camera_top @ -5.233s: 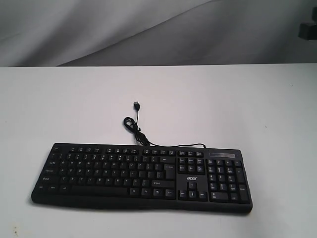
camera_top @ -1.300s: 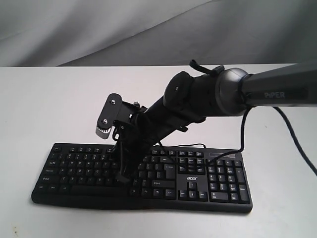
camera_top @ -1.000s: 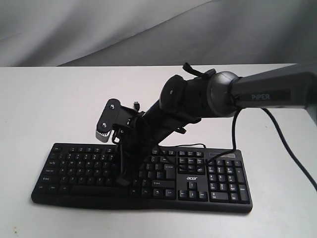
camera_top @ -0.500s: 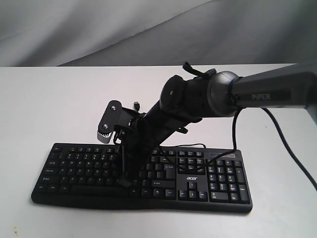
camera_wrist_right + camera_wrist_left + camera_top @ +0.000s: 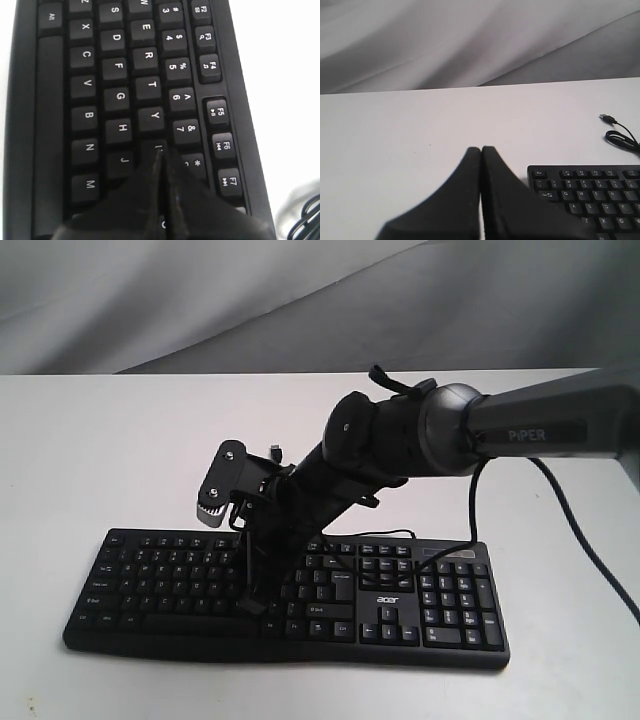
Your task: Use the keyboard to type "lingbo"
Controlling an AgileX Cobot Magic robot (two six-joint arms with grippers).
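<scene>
The black keyboard (image 5: 160,580) lies flat near the table's front edge, with its number pad on the right. My right arm reaches across it from the right. The right gripper (image 5: 250,606) is shut and empty, its tips pointing down at the middle of the letter keys. In the right wrist view the keyboard (image 5: 115,95) fills the frame. There the right gripper (image 5: 160,152) has its tips on the top-row letter key just after Y, beside the 7 key. My left gripper (image 5: 481,150) is shut and empty over bare table, beside the Esc corner of the keyboard (image 5: 590,195).
The thin black cable loops behind the keyboard to a loose USB plug (image 5: 273,449), also the USB plug (image 5: 606,118) in the left wrist view. The white table (image 5: 120,440) runs back to a grey cloth backdrop (image 5: 200,300). The right arm's own cable (image 5: 590,550) hangs at the right.
The right arm has come in over the keyboard since the earliest frame. Its wrist is now still; the tips have stayed at nearly the same keys.
</scene>
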